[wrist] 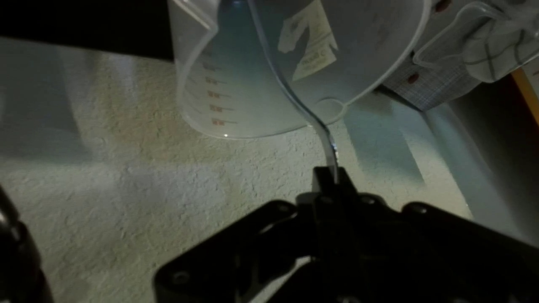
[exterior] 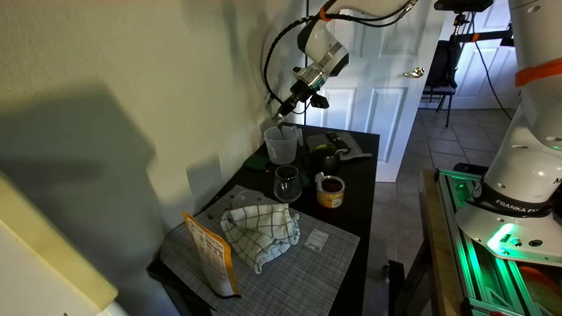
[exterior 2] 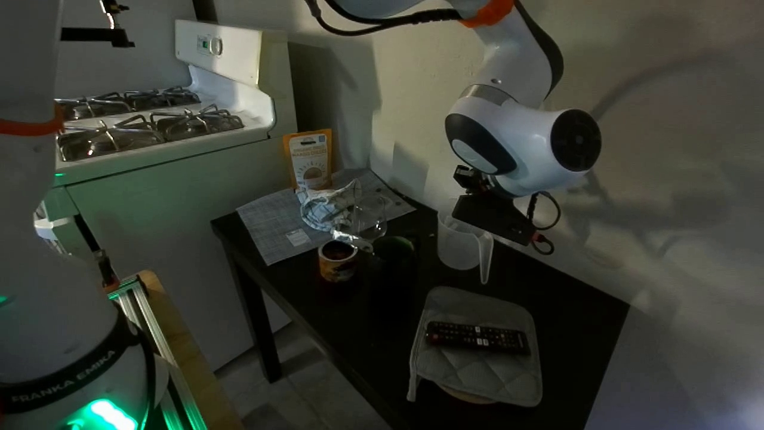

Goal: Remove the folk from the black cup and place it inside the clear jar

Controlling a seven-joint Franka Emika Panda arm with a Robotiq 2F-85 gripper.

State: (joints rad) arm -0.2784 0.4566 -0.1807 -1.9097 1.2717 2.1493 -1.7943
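Note:
The clear jar point(exterior: 281, 148) is a translucent jug with a handle, upright at the wall side of the black table. It also shows in the other exterior view point(exterior 2: 461, 243) and in the wrist view point(wrist: 248, 97). My gripper point(wrist: 332, 174) is shut on the end of the thin metal fork point(wrist: 290, 90), above the jar's rim. The gripper also shows in an exterior view point(exterior: 277, 118). The fork slants down into the jar's mouth; its far end is out of the wrist view. The dark cup point(exterior: 326, 162), green at its top, stands apart from the jar; it also shows darkly point(exterior 2: 394, 269).
A clear glass point(exterior: 287, 184) and a yellow-labelled tin point(exterior: 330, 193) stand near the jar. A grey pot holder point(exterior 2: 477, 376) bears a black remote point(exterior 2: 477, 337). A checked cloth point(exterior: 263, 232) and a pouch point(exterior: 213, 256) are on the placemat point(exterior: 303, 281). The wall is close behind.

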